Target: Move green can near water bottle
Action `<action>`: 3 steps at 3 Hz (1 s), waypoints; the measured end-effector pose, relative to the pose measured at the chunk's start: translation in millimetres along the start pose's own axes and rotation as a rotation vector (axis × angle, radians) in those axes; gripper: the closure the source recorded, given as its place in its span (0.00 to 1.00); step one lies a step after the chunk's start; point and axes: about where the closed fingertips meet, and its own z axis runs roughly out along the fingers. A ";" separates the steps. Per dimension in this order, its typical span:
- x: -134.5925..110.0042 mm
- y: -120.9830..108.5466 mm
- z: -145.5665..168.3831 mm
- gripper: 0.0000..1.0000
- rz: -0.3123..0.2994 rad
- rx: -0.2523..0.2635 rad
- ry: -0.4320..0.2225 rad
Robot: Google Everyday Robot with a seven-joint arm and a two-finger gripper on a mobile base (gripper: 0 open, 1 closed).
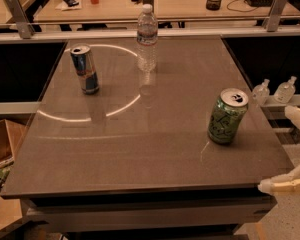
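The green can (227, 116) stands upright on the front right part of the table (140, 154), close to the right edge, with its silver top showing. The water bottle (146, 38) stands upright near the middle of the far edge, well apart from the can. A blue can (85, 69) stands upright on the far left part, to the left of the bottle and a little nearer the camera. A bright ring of reflected light lies on the tabletop between the blue can and the bottle. The tool (276, 149) is at the picture's right edge, beside the table's front right corner and just right of the green can, touching nothing. Its two pale fingers (286, 182) are spread wide, released, with nothing between them. Beyond the right edge, two small clear dispenser bottles (261, 91) sit on a ledge. A cardboard box (2, 141) sits low on the left.
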 end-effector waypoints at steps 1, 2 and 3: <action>-4.0 -0.8 10.5 0.00 0.000 0.046 -0.022; -2.6 -10.6 20.1 0.00 0.022 0.116 -0.025; -0.3 -20.0 33.1 0.00 0.042 0.162 -0.043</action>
